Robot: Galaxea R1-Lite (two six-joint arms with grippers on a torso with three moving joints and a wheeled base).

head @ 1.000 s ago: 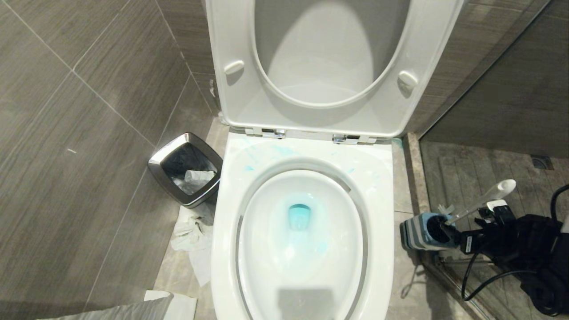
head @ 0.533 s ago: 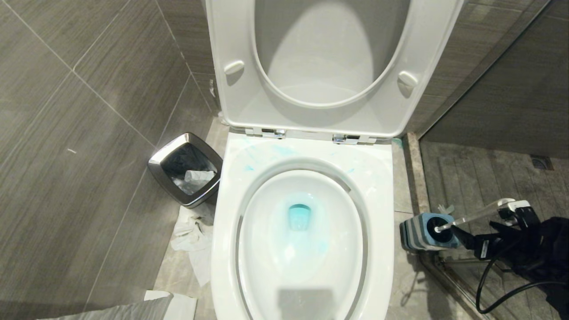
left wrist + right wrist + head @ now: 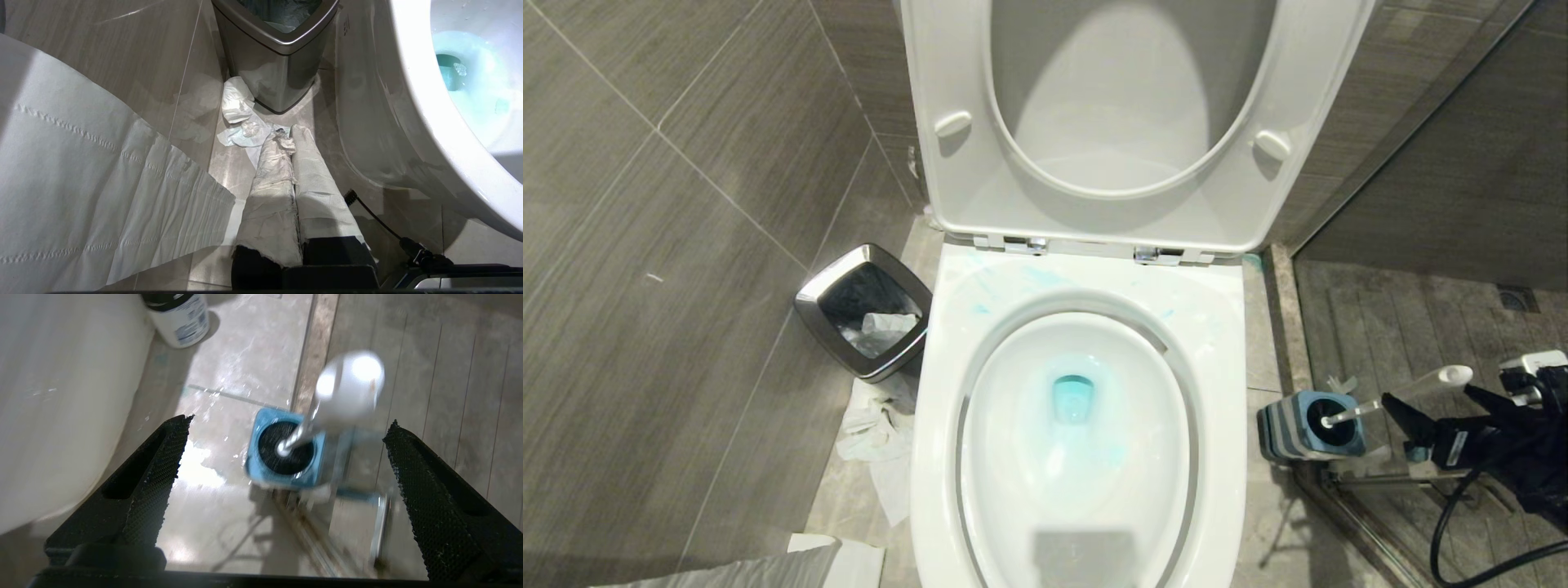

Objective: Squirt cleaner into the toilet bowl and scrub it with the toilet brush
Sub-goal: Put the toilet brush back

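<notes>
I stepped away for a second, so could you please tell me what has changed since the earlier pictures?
The right gripper has drawn back toward the right edge of the head view, open and clear of the toilet brush, which now leans lower in its blue holder. The toilet bowl, the bin and the left gripper are unchanged.

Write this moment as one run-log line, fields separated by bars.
right gripper: open, above brush, not gripping | brush: in blue holder, leaning | left gripper: shut, parked by bin | bowl: blue cleaner inside
</notes>
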